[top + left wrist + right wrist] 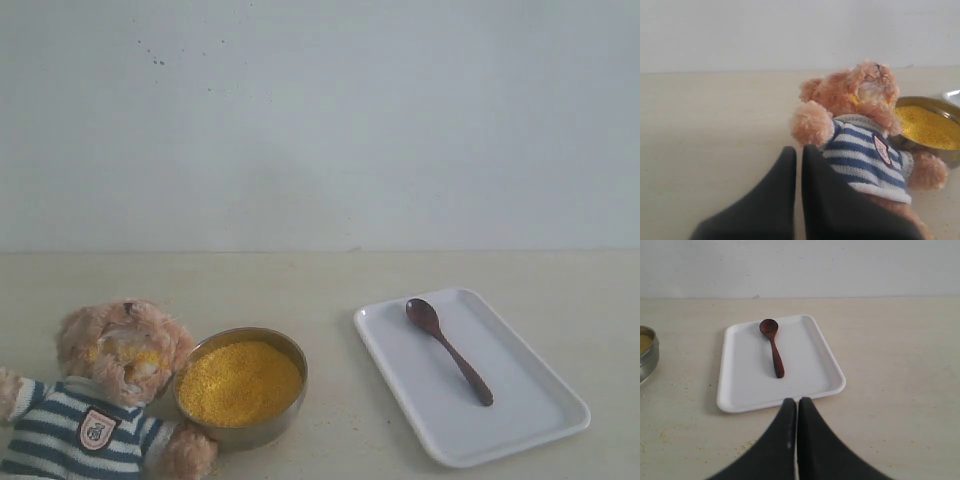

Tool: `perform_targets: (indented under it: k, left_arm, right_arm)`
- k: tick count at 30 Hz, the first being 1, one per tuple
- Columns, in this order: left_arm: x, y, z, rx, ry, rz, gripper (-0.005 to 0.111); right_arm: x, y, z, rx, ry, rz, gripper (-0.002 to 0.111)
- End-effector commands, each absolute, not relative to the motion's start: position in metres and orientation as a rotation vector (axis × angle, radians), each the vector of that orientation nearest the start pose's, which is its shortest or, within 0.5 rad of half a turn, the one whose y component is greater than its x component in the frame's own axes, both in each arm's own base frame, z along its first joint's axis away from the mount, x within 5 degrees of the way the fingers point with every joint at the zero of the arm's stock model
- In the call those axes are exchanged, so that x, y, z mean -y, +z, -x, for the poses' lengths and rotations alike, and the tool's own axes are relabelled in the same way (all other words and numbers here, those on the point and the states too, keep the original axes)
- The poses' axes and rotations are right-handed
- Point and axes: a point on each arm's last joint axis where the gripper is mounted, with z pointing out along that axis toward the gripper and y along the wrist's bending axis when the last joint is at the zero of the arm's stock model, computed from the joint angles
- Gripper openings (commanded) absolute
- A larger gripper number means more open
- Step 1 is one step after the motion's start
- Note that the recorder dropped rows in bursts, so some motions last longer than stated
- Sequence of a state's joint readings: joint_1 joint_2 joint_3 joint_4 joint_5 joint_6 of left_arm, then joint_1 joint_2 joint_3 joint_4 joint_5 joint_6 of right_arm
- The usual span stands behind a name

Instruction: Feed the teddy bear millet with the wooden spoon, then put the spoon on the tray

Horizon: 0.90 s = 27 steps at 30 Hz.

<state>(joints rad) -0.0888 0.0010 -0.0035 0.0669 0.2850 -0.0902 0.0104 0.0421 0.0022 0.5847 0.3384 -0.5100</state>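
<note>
The wooden spoon (449, 350) lies on the white tray (520, 420), bowl end toward the back; the right wrist view shows the spoon (773, 346) and the tray (810, 375) too. The teddy bear (105, 385) sits at the front left with yellow grains on its muzzle. Against its arm stands a steel bowl holding the millet (240, 381). My left gripper (799, 150) is shut and empty beside the bear (860, 135). My right gripper (797, 402) is shut and empty, just short of the tray's near rim. Neither gripper appears in the exterior view.
Loose millet grains (670, 432) are scattered over the beige tabletop between the steel bowl (647, 357) and the tray. A plain pale wall (320, 120) runs along the table's back edge.
</note>
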Motion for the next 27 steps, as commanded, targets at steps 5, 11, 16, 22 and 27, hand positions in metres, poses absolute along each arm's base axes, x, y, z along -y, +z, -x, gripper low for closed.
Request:
perform_targets:
  k: [5, 11, 16, 22, 27]
  left_arm:
    - [0.0045, 0.1878, -0.0546, -1.766, -0.124, -0.001, 0.004]
    - [0.0045, 0.1881, -0.0546, -1.762, -0.124, 0.0, 0.004]
    - [0.0045, 0.1885, -0.0547, -1.757, -0.125, -0.001, 0.004]
    - [0.0045, 0.1885, -0.0547, -1.757, -0.125, -0.001, 0.004]
    - [0.0045, 0.1885, -0.0547, -1.757, -0.125, -0.001, 0.004]
  right_arm:
    - [-0.0167, 0.1856, -0.056, -1.808, 0.205, 0.085, 0.0]
    - [-0.0167, 0.1856, -0.056, -1.808, 0.205, 0.085, 0.0]
    - [-0.0167, 0.1856, -0.056, -1.808, 0.205, 0.085, 0.0]
    - [-0.0167, 0.1856, -0.056, -1.808, 0.205, 0.085, 0.0]
    - [-0.0167, 0.1856, -0.056, -1.808, 0.205, 0.085, 0.0]
